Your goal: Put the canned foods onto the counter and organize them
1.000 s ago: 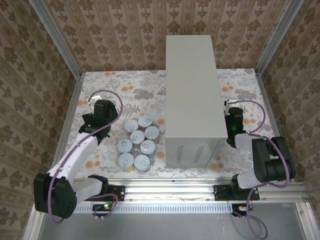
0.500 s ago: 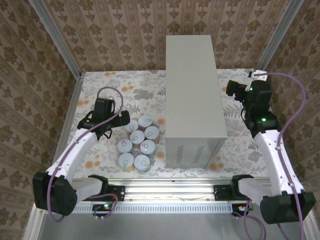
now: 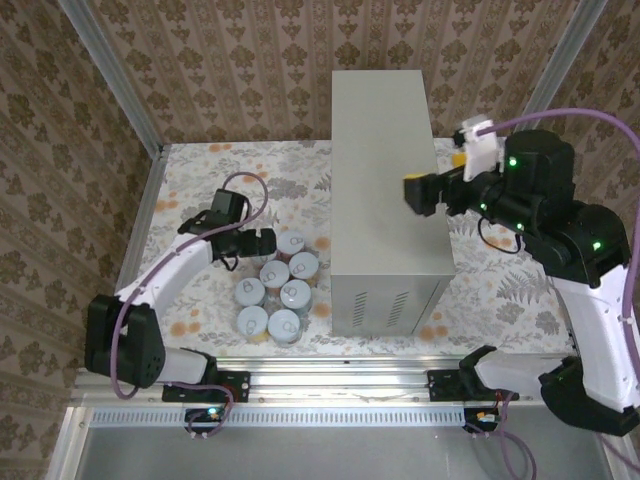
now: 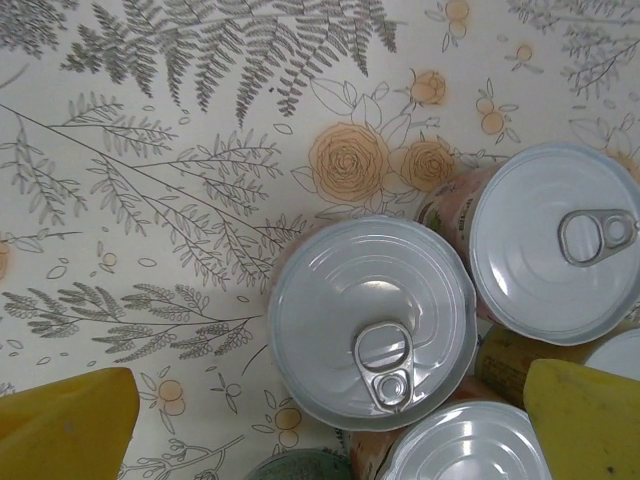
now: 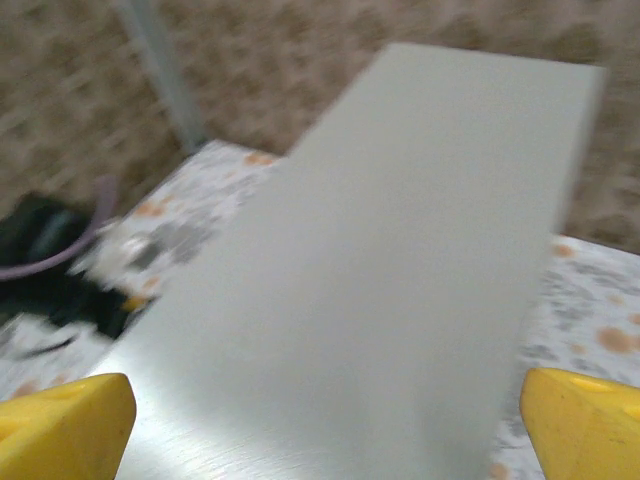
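Several canned foods (image 3: 283, 285) with silvery pull-tab lids stand clustered on the floral floor, left of the counter (image 3: 385, 180), a tall grey box with a bare flat top. My left gripper (image 3: 256, 243) hovers open over the cluster's far-left can (image 4: 372, 320), its yellow fingertips (image 4: 65, 425) well apart on either side. A pink-labelled can (image 4: 556, 255) stands right of it, and another lid (image 4: 470, 445) is below. My right gripper (image 3: 435, 176) hangs open over the counter's right edge. In the blurred right wrist view, the counter top (image 5: 400, 270) lies under the open gripper (image 5: 322, 425).
Patterned walls and aluminium posts (image 3: 110, 80) enclose the floral floor (image 3: 200, 170). The counter's near face has vent slots (image 3: 385, 300). A rail (image 3: 340, 380) carrying the arm bases runs along the near edge. Purple cables (image 3: 560, 115) loop off both arms.
My right arm has swung up from the floor beside the counter and now reaches over its top. My left gripper has moved right, over the cans.
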